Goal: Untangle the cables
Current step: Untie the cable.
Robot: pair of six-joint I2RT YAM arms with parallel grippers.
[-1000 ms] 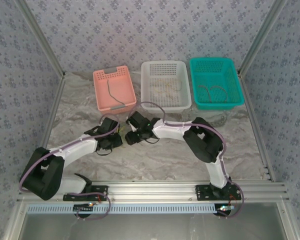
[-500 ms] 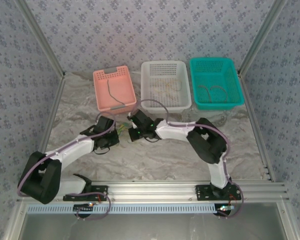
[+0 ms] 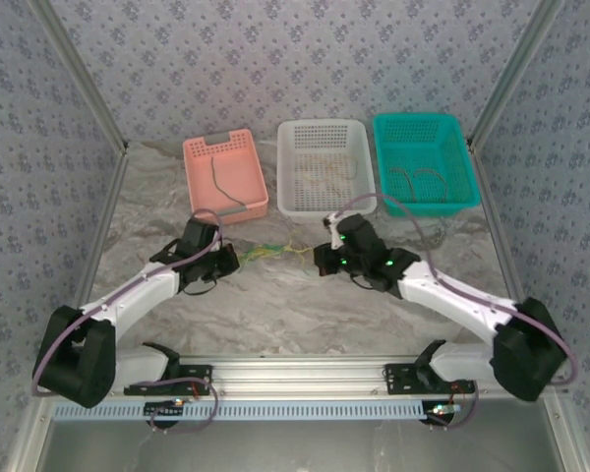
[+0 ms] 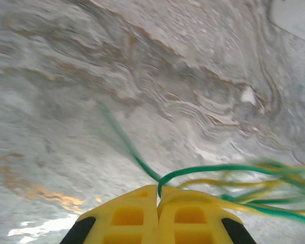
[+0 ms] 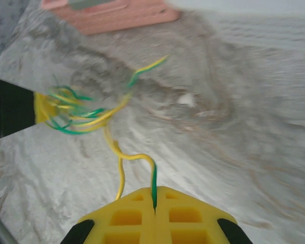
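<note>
From the bases at the near edge, the left arm (image 3: 128, 290) is laid low and reaches inward, while the right arm (image 3: 452, 295) is angled in from the right, so that the wrists face each other. The left gripper (image 4: 157, 189) is clamped on one end of the cables (image 3: 275, 249) – a green and yellow tangle – and the right gripper (image 5: 154, 193) is pinched on a strand at the other end, with the bundle spanned between them over the table (image 3: 305, 315). Farther back, a pink basket (image 3: 190, 177), a white basket (image 3: 326, 124) and a teal basket (image 3: 418, 118) are set in a row.
</note>
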